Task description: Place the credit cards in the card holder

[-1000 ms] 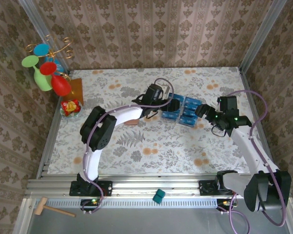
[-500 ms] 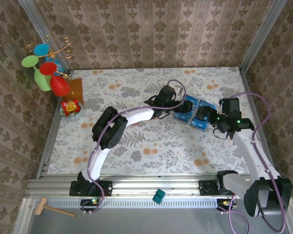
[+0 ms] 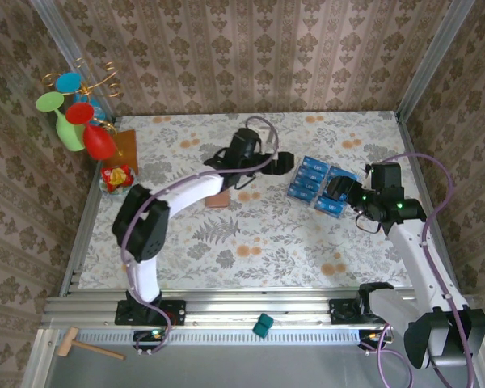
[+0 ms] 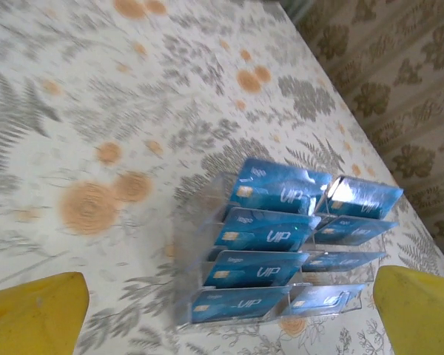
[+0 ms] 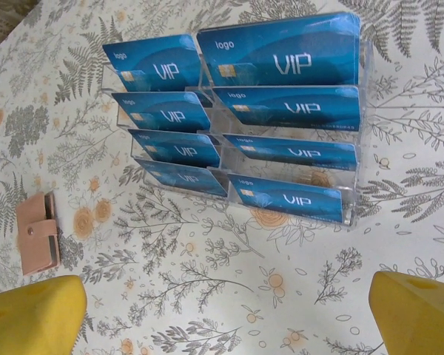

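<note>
Right wrist: glossy blue credit cards (image 5: 281,63), clear tiered tray (image 5: 357,159), flat pinkish card holder (image 5: 37,233); L+R jaws spread.

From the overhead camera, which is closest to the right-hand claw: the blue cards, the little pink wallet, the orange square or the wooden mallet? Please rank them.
1. Credit cards: just in front of the right gripper.
2. Card holder: further left, mid-table.
3. Orange square: table's far-left edge.
4. Wooden mallet: off the table, near-left corner.

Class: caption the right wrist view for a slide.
Open right gripper over clear tray of blue credit cards; card holder lies apart.
</note>
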{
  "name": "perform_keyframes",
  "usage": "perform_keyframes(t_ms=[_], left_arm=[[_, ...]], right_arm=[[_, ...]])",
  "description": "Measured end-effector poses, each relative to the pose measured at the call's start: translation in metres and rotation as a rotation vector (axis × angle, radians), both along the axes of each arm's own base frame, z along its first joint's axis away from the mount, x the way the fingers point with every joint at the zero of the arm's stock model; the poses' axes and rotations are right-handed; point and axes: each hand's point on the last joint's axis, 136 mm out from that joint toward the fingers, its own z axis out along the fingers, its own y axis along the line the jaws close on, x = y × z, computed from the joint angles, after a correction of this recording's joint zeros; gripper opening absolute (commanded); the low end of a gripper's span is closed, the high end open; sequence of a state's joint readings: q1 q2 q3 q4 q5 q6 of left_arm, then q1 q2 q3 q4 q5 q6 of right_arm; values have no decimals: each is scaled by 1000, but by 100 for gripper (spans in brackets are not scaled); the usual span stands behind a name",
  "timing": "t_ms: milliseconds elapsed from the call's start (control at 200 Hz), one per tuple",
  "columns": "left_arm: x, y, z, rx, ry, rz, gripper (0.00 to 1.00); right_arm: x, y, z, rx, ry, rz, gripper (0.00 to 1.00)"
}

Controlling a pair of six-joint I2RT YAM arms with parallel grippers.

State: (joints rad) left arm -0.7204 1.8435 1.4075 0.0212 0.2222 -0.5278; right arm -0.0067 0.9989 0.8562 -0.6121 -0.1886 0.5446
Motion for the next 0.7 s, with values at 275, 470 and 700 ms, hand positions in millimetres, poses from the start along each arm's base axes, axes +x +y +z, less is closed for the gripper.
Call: perform_keyframes(t_ms=[275,470,700], left_arm=[[17,124,-11,181,45,216,100],[27,216,-73,327,217,369,100],[32,239,-129,395,359,357,100]], right_arm=[[1,2,-1,-14,0,26,91],[1,41,-10,-9,29,142,91],[-2,104,-36,-21,91,288,90]])
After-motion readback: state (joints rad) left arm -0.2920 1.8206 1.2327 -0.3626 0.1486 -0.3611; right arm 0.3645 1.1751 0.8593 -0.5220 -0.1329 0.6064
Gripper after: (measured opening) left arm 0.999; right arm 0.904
